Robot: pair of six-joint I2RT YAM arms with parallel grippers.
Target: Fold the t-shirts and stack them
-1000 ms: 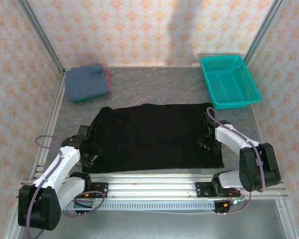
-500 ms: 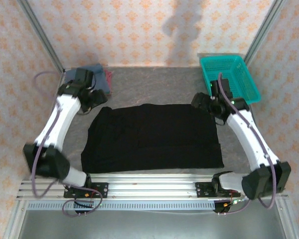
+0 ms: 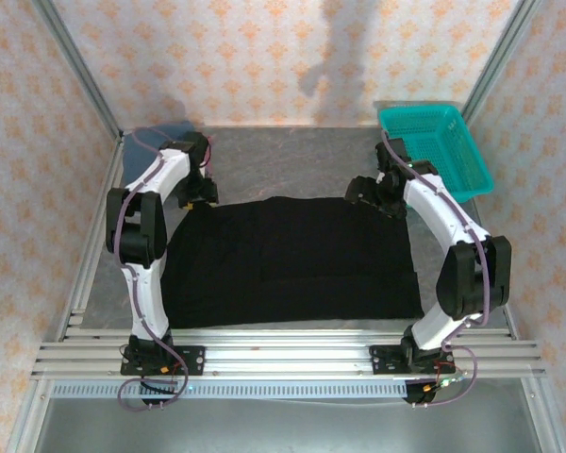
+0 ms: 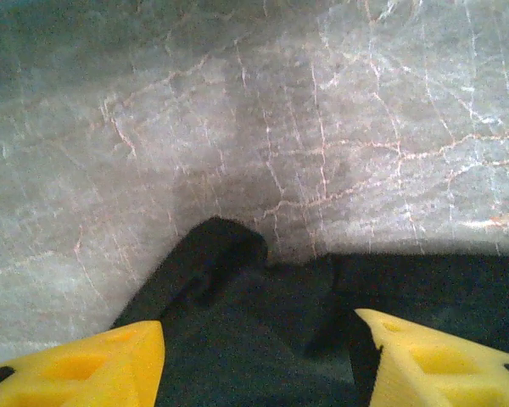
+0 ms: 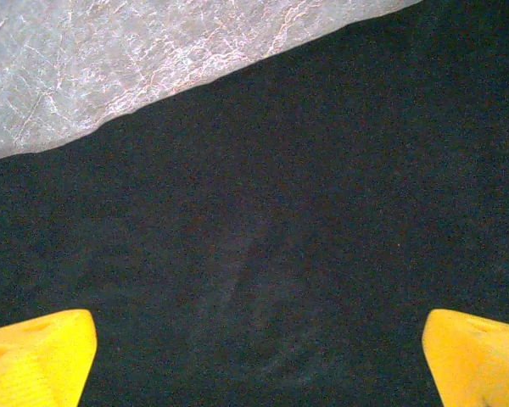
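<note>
I'm at the start of the fold on the large, all-black cloth t-shirt [image 3: 288, 264], which lies spread flat across the middle of the grey marbled table [image 3: 292, 170]. My left gripper [image 3: 196, 193] is at its far-left corner and my right gripper [image 3: 363, 193] at its far-right corner.

Left fingers [image 4: 93, 365]: about half apart, cloth under them, nothing pinched. Right fingers [image 5: 34, 348]: as wide as they go, with bare black fabric between them and nothing held.

The next move, as I judge it, is to close the left tips on the cloth at their corner while the right gripper stays open.

From above I get the whole outline of the shirt, the teal plastic mesh basket [image 3: 448, 196] at back right, and the slate-blue folded cloth [image 3: 149, 142] in the back-left corner, where a stack seems to be building. My left wrist view adds what is too small to read from up there: a lumpy black corner poking onto the stone just beyond my tips. My right wrist view has the hem as a clean diagonal line against the table.
</note>
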